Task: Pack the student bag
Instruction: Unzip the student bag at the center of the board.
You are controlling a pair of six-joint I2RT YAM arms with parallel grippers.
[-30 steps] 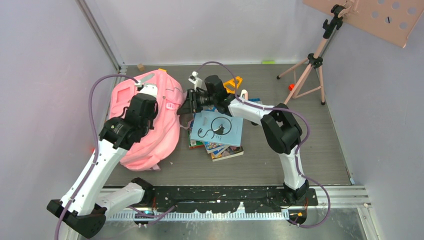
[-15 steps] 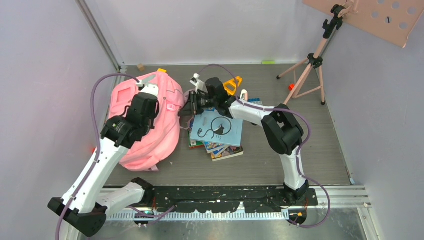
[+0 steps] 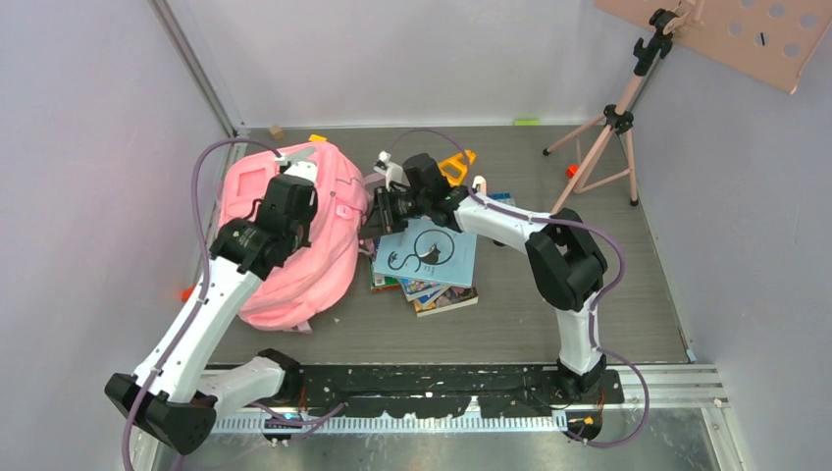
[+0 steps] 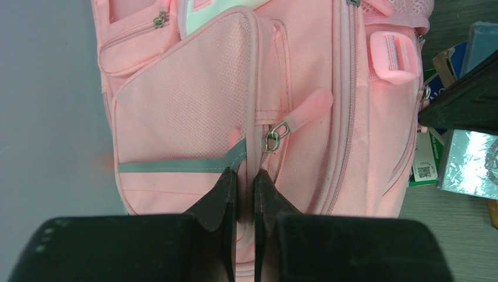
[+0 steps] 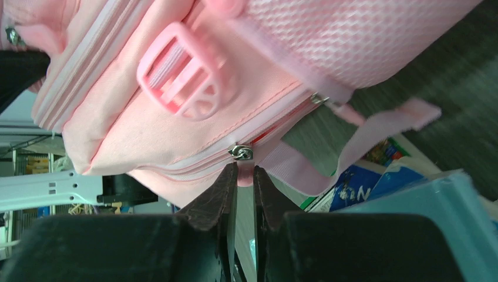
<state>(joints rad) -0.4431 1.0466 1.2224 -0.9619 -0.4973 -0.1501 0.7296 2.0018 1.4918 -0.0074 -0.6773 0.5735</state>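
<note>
Opening step: student bag lies at the left of the bench beside the books, left fingers pinched almost shut on its pocket seam, right fingers nipped on the zip pull; next I'd drag that pull along its track

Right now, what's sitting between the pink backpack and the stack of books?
The right gripper: the top view shows it between the student bag and the stack of books. The right wrist view shows it shut on the bag's zipper pull.
</note>
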